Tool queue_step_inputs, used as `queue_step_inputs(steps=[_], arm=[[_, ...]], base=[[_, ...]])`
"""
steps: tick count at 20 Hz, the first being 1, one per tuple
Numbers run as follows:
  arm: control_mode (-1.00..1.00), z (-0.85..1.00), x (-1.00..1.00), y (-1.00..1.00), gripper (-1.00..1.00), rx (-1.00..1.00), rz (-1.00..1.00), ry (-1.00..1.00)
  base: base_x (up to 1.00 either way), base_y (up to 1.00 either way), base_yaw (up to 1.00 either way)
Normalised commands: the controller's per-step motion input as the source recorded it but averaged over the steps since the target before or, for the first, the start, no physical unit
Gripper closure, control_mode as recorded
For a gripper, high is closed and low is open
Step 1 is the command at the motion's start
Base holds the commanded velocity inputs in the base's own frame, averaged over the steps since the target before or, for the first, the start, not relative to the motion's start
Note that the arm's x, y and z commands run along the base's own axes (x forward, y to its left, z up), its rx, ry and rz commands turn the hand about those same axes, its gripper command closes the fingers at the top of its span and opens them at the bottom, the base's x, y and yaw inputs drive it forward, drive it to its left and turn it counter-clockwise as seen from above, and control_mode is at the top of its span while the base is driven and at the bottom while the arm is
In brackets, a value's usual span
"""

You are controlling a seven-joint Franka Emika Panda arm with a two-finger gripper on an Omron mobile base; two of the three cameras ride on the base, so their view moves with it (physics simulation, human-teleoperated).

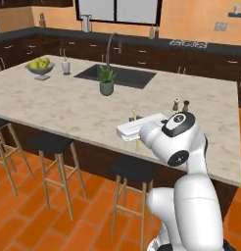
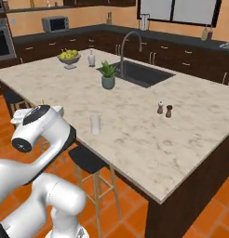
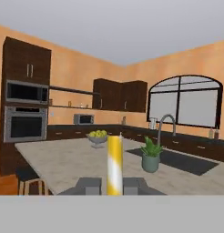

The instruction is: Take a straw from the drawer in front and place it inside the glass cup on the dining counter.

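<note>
My gripper (image 3: 112, 185) is shut on the straw (image 3: 114, 163), a pale-yellow stick standing upright between the two dark fingertips (image 3: 89, 185). In the left base view the white hand (image 1: 138, 128) hovers at the near edge of the dining counter (image 1: 68, 110), and the straw's ends (image 1: 135, 114) stick out above and below it. The glass cup (image 2: 95, 124) stands upright on the dining counter (image 2: 139, 139) near that edge, a short way right of the hand in the right base view. The drawer is out of view.
On the counter are a potted plant (image 1: 107, 81), a fruit bowl (image 1: 40, 66), two small dark shakers (image 2: 164, 109) and a sink with a faucet (image 2: 145, 73). Black-seated stools (image 1: 51, 143) stand along the near side, one (image 1: 134, 169) right under the hand.
</note>
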Motion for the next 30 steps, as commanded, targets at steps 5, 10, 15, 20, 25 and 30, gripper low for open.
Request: queue_step_inputs(steps=[5, 10, 15, 20, 25, 30], arm=[[1.00, 0.00, 0.00, 0.00, 1.00, 0.00, 0.00, 0.00], [1.00, 0.00, 0.00, 0.00, 1.00, 0.00, 0.00, 0.00], [1.00, 0.00, 0.00, 0.00, 1.00, 0.00, 0.00, 0.00], [1.00, 0.00, 0.00, 0.00, 1.00, 0.00, 0.00, 0.00], [1.00, 0.00, 0.00, 0.00, 1.00, 0.00, 0.00, 0.00], [-1.00, 0.00, 0.40, -0.03, 1.00, 0.14, 0.08, 0.06]], base=[[0.12, 0.55, -0.65], [0.12, 0.50, -0.60], [0.20, 0.53, -0.58], [0.38, 0.70, -0.52], [0.79, 0.67, -0.28], [0.40, 0.07, 0.00]])
